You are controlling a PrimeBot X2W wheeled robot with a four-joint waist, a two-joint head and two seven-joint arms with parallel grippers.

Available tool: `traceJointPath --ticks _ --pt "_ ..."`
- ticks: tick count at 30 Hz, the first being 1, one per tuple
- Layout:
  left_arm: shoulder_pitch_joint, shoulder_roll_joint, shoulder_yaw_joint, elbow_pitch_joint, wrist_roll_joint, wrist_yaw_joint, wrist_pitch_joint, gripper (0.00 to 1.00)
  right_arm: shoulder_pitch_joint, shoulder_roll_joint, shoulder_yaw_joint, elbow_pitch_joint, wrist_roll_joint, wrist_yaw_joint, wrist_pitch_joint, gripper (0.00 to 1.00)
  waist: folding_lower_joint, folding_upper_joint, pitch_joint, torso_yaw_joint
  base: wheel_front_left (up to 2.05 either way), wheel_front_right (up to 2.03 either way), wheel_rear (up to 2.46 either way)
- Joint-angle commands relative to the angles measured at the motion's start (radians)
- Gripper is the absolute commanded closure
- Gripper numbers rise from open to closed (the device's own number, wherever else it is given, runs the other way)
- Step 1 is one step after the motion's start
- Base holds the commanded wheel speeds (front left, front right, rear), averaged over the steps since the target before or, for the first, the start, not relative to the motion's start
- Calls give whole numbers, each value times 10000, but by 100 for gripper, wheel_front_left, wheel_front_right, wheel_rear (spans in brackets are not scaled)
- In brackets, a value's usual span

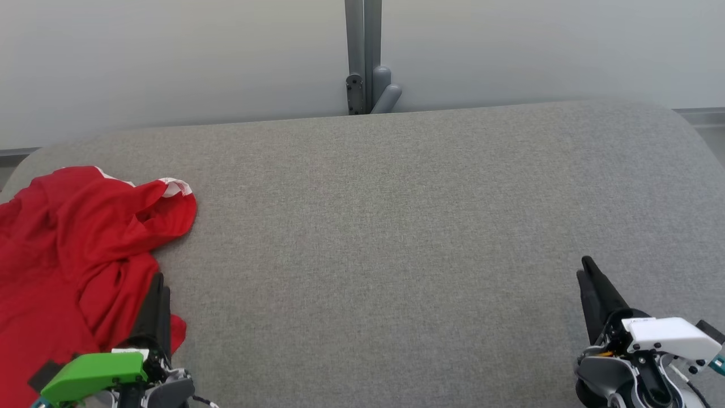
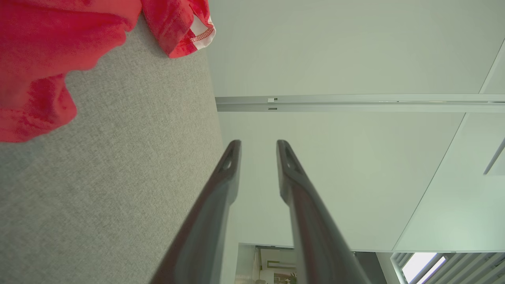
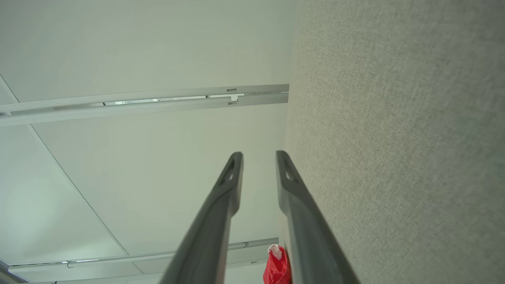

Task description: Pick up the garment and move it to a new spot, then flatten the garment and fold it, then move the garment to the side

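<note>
Two long dark fingers of the left gripper (image 2: 258, 148) stand a narrow gap apart, with nothing between them and nothing held. They point along the grey fabric surface (image 1: 396, 226) toward the pale wall beyond it. A green cover (image 1: 93, 371) sits on the wrist just behind them. The red garment (image 1: 73, 238) lies crumpled just beside this gripper, on its left, spreading forward past the fingertips. In the head view a small fold of red also shows on the right of the fingers near their base, so the fingers overlap the cloth's edge. Whether they touch it cannot be told. A white-trimmed hem (image 1: 177, 187) curls up at the garment's far corner, ahead of the fingertips and slightly to their right.

The right gripper (image 3: 258, 157) has the same narrow gap and holds nothing. It points the same way, over bare grey fabric. A white cover (image 1: 671, 334) sits on its wrist. The garment is well apart from it, far off to its left, with open grey surface between the two grippers. A grey post (image 1: 362, 51) rises against the wall beyond the surface's far edge, ahead of both grippers and between them.
</note>
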Motion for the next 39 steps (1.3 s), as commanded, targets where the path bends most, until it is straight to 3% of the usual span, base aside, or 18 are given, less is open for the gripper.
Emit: traceJointPath --ticks 1,10,14,30,39 --pt "137 -21 -31 142 0 10 -2 0 140 33 10 127 0 0 0 0 0 0 0 0 0 0 0" --pt "453 -10 -238 85 240 13 -384 0 443 42 202 -25 -249 -1 -406 0 0 4 5 3 0 0 0" --pt "514 27 -308 25 662 68 -589 0 503 35 165 -194 -886 -1 -602 0 0 5 9 4 0 0 0" --pt "654 27 -482 -654 4256 142 -1280 0 547 6 335 -1425 -5503 0 -1302 0 0 12 70 -7 0 0 0" --pt "756 47 -559 -622 6309 76 -1620 0 677 -10 688 -1373 -7629 1 -1647 0 0 16 108 -17 0 0 0"
